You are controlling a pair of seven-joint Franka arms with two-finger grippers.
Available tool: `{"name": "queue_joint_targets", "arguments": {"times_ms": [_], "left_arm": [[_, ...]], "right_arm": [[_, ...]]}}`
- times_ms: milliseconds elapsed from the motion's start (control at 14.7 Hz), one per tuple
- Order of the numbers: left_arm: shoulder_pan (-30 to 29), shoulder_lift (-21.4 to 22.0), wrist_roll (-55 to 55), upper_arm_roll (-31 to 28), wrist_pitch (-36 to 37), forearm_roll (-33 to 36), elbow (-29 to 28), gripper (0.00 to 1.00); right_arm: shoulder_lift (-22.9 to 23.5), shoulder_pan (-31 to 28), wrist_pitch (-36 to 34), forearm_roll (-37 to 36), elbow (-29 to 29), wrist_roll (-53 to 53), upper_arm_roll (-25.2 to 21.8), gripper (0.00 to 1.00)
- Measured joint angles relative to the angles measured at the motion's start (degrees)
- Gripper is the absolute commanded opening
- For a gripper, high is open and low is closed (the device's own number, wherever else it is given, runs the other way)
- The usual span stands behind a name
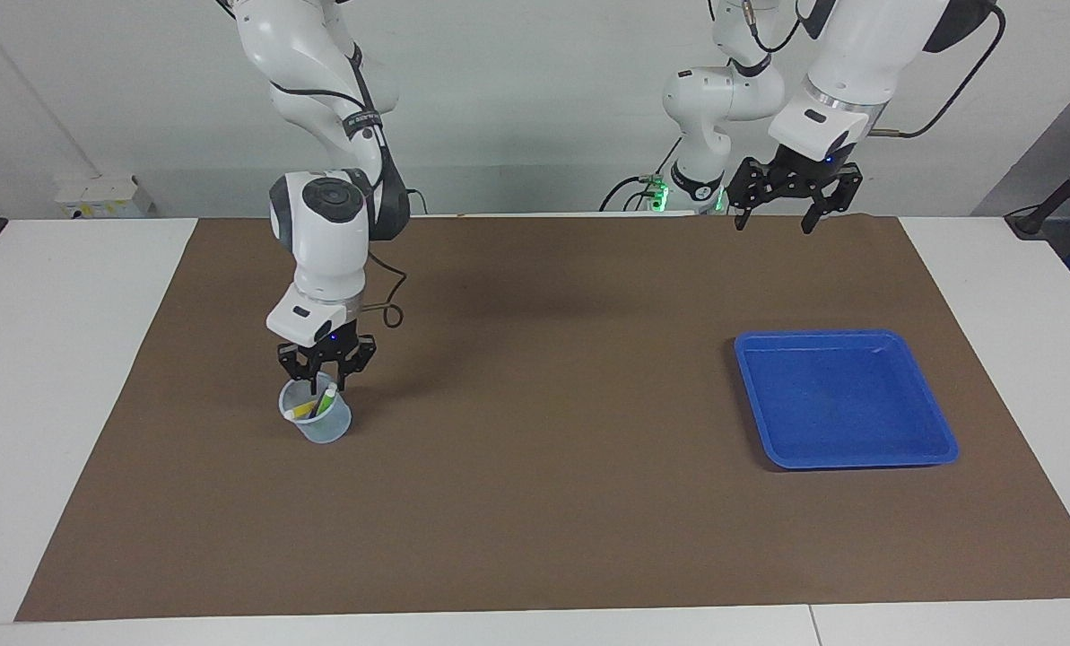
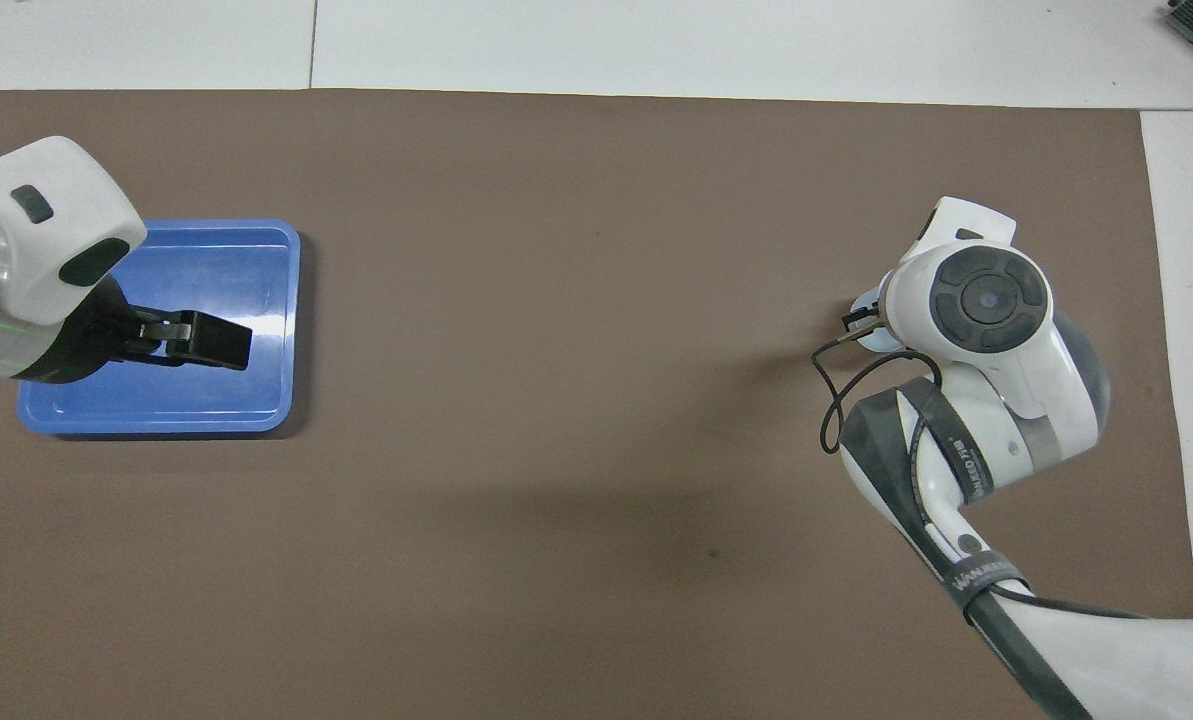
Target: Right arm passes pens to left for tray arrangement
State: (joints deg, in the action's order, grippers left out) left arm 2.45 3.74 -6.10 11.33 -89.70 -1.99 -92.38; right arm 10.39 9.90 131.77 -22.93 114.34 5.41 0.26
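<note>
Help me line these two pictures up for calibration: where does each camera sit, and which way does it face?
Facing view: high across the table, looking at the robots; both arms show, cut off at the top, the right gripper over the small translucent pale-blue cup, the left gripper waiting raised near its base.
Overhead view: high above the robots' end, looking steeply down; the right arm's wrist hides its gripper and most of the cup; the left gripper shows.
Shared: the shallow bright blue plastic tray, the brown mat, half a turn apart.
</note>
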Motion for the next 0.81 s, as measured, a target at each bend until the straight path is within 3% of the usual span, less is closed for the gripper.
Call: {"name": "queue_joint_targets", "arguments": {"times_ms": [814], "left_arm": [[0.0, 0.0, 0.0, 0.0, 0.0, 0.0, 0.0, 1.00]], "right_arm": [[0.8, -0.3, 1.1, 0.1, -0.2, 0.0, 0.0, 0.33]]}}
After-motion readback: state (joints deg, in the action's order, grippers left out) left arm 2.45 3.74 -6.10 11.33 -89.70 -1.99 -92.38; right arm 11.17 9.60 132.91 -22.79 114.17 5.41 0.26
